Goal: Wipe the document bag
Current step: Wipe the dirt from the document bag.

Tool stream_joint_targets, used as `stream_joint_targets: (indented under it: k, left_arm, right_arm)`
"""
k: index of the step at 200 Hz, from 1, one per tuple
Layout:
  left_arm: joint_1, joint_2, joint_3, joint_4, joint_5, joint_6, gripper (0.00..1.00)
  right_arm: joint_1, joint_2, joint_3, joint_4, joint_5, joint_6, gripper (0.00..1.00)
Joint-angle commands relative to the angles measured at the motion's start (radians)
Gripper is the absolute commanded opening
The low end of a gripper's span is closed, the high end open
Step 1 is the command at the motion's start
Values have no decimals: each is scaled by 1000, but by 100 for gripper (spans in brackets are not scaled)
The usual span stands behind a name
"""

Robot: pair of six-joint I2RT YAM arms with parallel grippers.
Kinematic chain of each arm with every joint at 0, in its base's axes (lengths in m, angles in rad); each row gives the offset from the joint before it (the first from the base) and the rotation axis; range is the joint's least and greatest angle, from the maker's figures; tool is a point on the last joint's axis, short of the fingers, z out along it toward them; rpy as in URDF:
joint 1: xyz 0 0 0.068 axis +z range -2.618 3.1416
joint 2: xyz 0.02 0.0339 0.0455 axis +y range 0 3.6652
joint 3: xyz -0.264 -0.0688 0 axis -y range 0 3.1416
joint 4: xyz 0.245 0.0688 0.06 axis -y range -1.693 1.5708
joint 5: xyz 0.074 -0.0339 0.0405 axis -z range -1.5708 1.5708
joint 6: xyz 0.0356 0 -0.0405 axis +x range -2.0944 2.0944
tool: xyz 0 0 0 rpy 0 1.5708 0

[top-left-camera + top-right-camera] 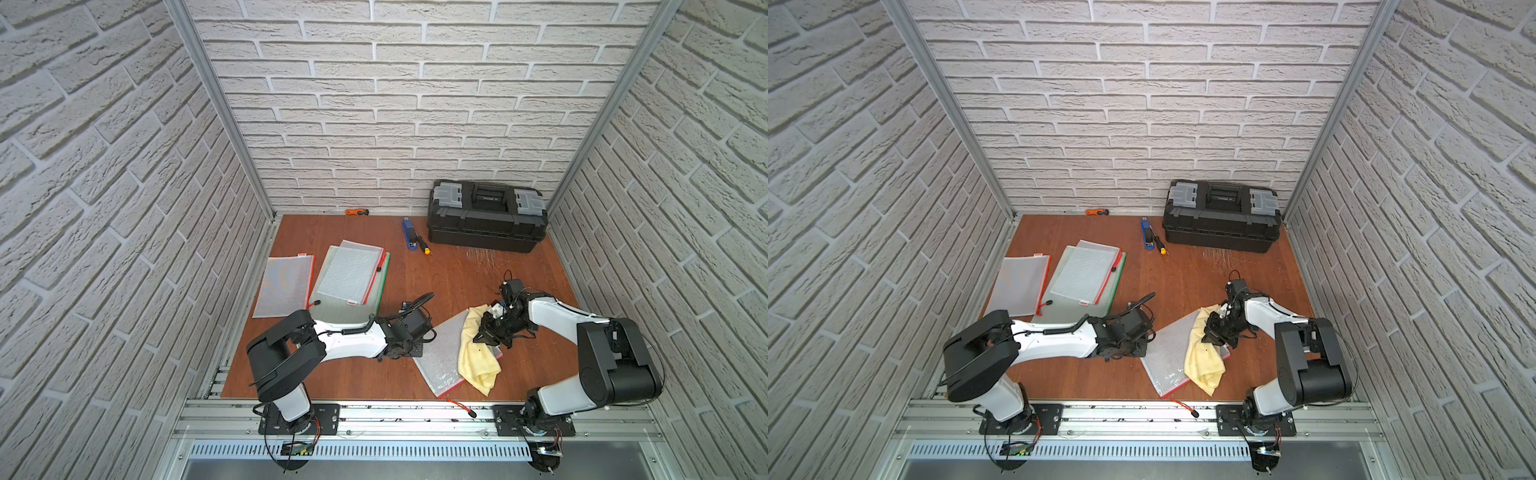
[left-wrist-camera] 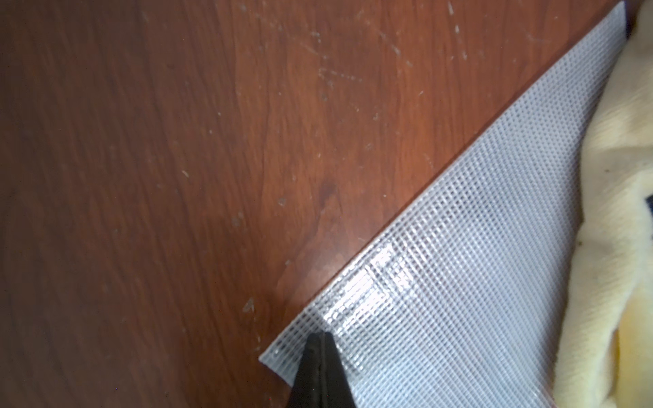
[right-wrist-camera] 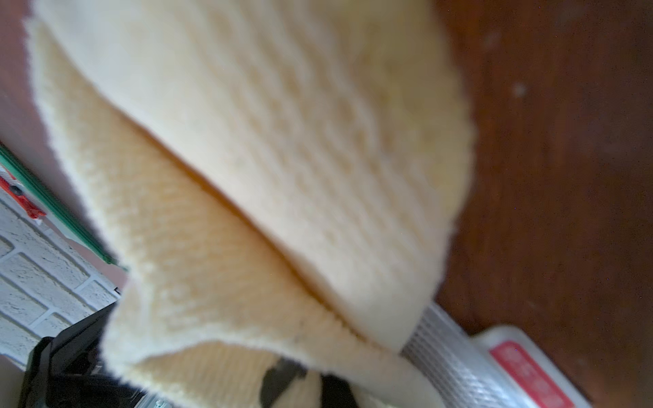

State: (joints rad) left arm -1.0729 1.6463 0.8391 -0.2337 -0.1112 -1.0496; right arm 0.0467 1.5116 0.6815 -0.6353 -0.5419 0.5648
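The left arm (image 1: 353,345) reaches low, the left gripper (image 2: 321,348) closed, its tips pressed on a corner of the document bag (image 1: 440,357). The right gripper (image 1: 484,337), above that bag, pinches the cloth (image 1: 476,361).

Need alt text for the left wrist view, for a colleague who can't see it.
The shut left gripper rests its tip on a corner of the clear mesh document bag on the scratched brown table. A yellow cloth lies over part of the bag.

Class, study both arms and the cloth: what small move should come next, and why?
Probably sweep the right fingers, shut on the yellow cloth, across the bare mesh of the document bag toward the left fingers, which pin its corner; much of the bag lies uncovered.
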Motion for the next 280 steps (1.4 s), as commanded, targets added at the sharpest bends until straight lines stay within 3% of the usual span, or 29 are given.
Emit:
stream_joint_targets:
  k: [1, 56, 82, 120, 148, 193, 224, 253, 271, 280]
  left_arm:
    - [9, -4, -21, -47, -19, -3, 0]
    - [10, -10, -8, -70, -21, 0, 0]
    - [8, -23, 6, -113, -39, -3, 0]
    - [10, -81, -3, -148, -71, -10, 0]
    - [15, -87, -4, -142, -79, -10, 0]
    - [18, -56, 23, -136, -93, -10, 0]
    - [32, -114, 17, -76, -106, 26, 0]
    - [56, -104, 21, -26, -63, 52, 19]
    - [64, -77, 34, -3, -48, 64, 19]
    - [68, -59, 46, 3, -38, 73, 13]
  right_arm:
    - [6, 88, -26, 117, 24, 24, 2]
    - [101, 252, 169, 172, 49, 58, 2]
    - [123, 326, 318, 94, 124, 31, 2]
    - [122, 320, 444, 8, 245, -9, 2]
    - [152, 226, 443, -21, 225, -28, 2]
    - [328, 105, 346, -37, 204, -12, 2]
    - [346, 81, 292, -19, 209, 9, 2]
    - [386, 76, 308, -24, 175, 9, 2]
    - [425, 96, 313, -14, 155, 13, 2]
    - [440, 114, 307, -1, 148, 14, 2]
